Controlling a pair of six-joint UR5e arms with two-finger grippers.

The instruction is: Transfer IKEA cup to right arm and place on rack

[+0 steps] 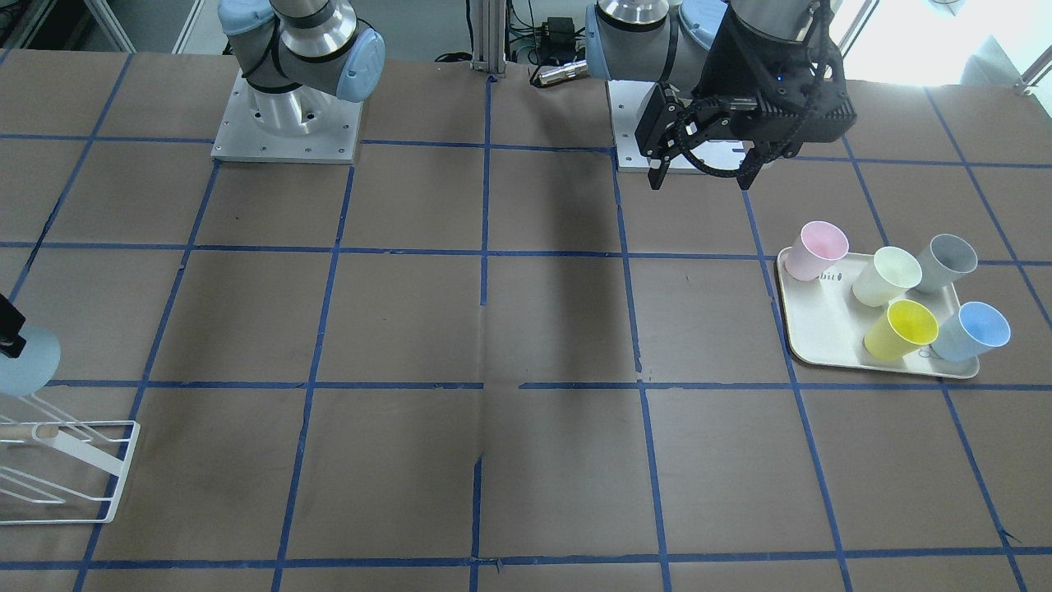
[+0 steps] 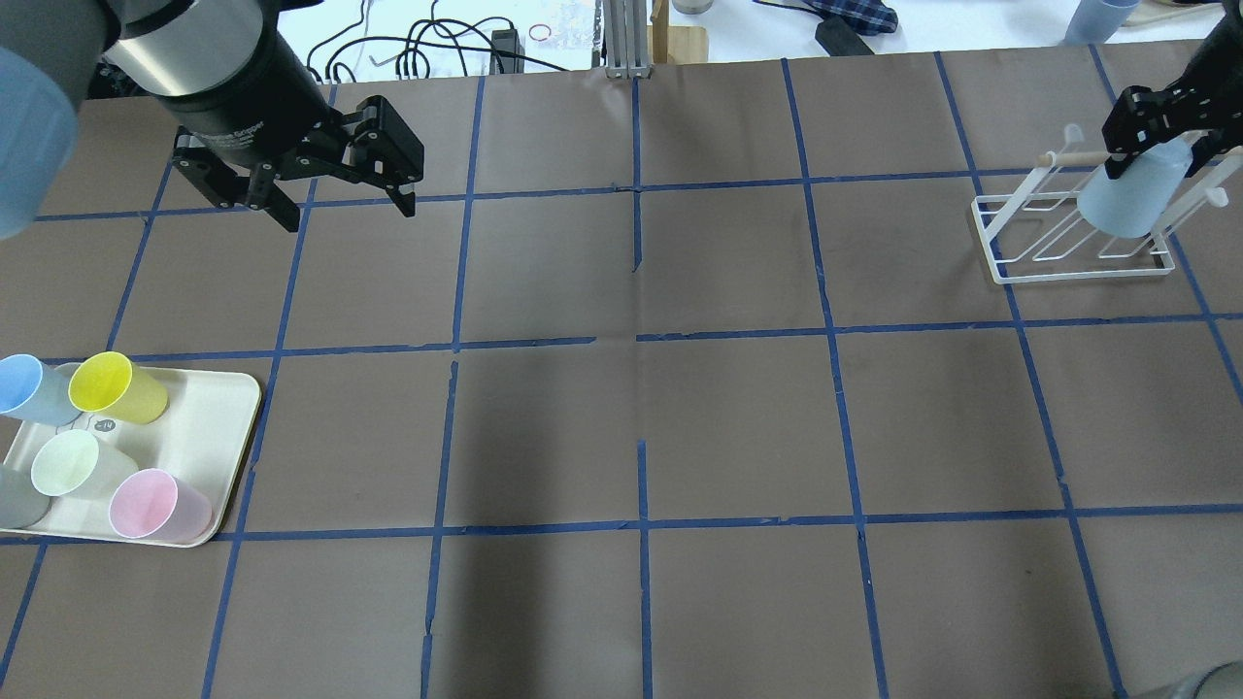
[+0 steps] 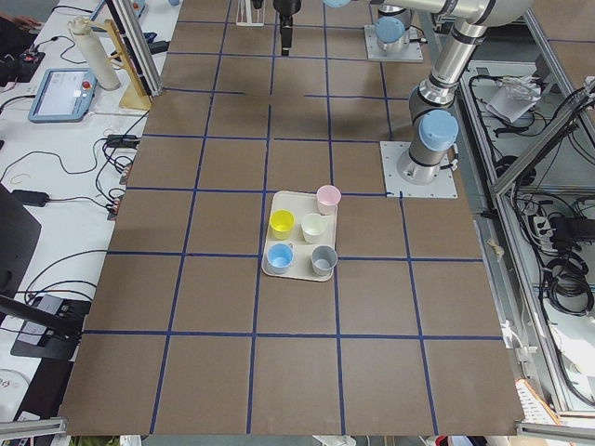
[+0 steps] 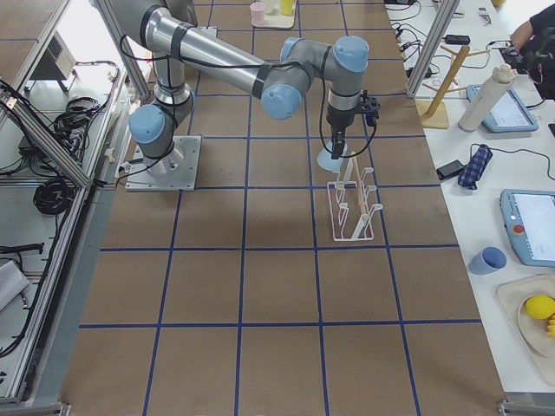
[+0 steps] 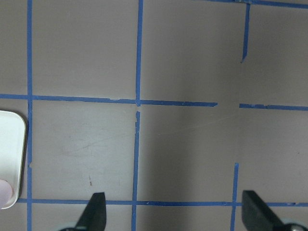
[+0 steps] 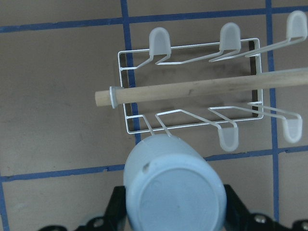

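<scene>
The light blue IKEA cup is held upside down, base towards the wrist camera. My right gripper is shut on it, with black fingers on both sides. The cup hangs over the near-left prong of the white wire rack, whose wooden dowel lies across it. I cannot tell whether the cup touches the prong. The cup and rack also show at the left edge of the front view. My left gripper is open and empty, hovering above the table.
A cream tray at the robot's left holds several cups: yellow, pale green, pink, grey and a paler blue one. The left wrist view shows the tray's corner and taped brown table.
</scene>
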